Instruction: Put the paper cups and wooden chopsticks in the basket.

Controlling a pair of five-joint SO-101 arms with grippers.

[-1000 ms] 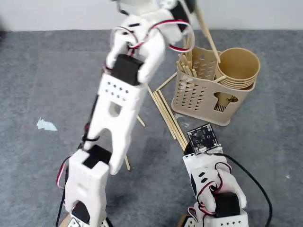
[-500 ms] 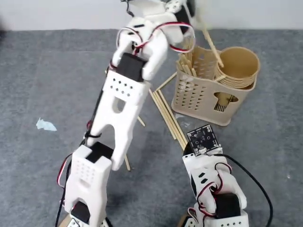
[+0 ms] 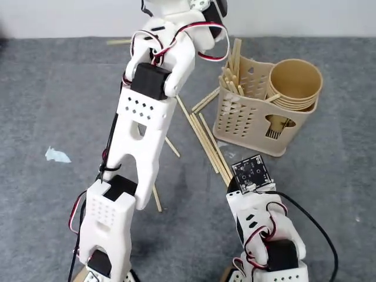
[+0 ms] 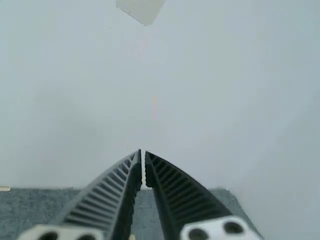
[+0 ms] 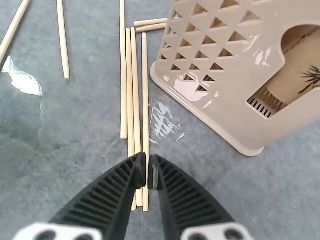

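The beige basket [image 3: 247,120] stands on the grey mat with stacked paper cups [image 3: 295,82] in its right part and several wooden chopsticks [image 3: 234,67] upright in its left part. More chopsticks [image 3: 205,141] lie on the mat just left of it. In the right wrist view these loose chopsticks [image 5: 134,95] lie beside the basket [image 5: 240,75]. My right gripper [image 5: 146,167] is shut and empty just above their near ends. My left gripper [image 4: 142,156] is shut and empty, raised high at the far edge and facing the white wall.
My left arm [image 3: 147,117] stretches across the mat left of the basket. Single chopsticks lie under it [image 3: 156,198] and by the far wall [image 3: 117,42]. A scrap of paper [image 3: 57,155] lies at the left. The wall runs close behind the basket.
My left gripper held a chopstick slanting over the basket; now it holds none and the arm has swung left. A chopstick now shows by the far wall.
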